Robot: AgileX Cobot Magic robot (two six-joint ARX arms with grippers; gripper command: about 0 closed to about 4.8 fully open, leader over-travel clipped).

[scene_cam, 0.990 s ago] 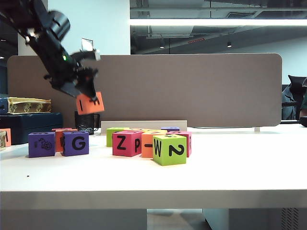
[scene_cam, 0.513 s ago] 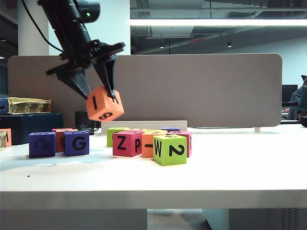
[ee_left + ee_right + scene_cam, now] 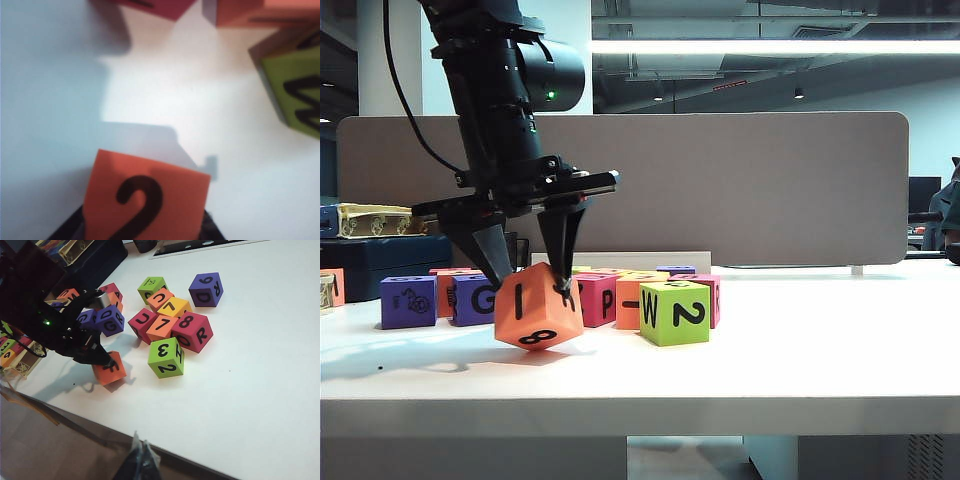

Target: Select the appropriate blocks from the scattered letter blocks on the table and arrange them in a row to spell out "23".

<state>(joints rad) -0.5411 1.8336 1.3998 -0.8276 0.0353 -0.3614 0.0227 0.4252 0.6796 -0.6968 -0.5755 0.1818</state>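
The white worktop [image 3: 800, 370] carries a huddle of letter blocks [image 3: 170, 320] toward its back, with open surface in front; the placing turns on how the orange block sits against the lime green block, since the two must end in one row.

The left arm reaches down at the left of the exterior view, and its left end effector [image 3: 525, 285] points downward with its two fingers closed about half-way onto the orange block [image 3: 537, 306]; that block is tilted, one lower corner at or just above the surface, and whether it touches I cannot tell; its near faces show an "I" and a curved digit, while the left wrist view shows a "2" on another face.

The lime green block [image 3: 673, 312] stands flat in front of the cluster, to the right of the held block as the exterior view shows it and near it but apart; its "W" and "2" face that camera.

The right end effector [image 3: 141, 460] hangs well back from the blocks, over the worktop's edge; its fingertips look drawn together with nothing held; the left arm is plainly the nearer.
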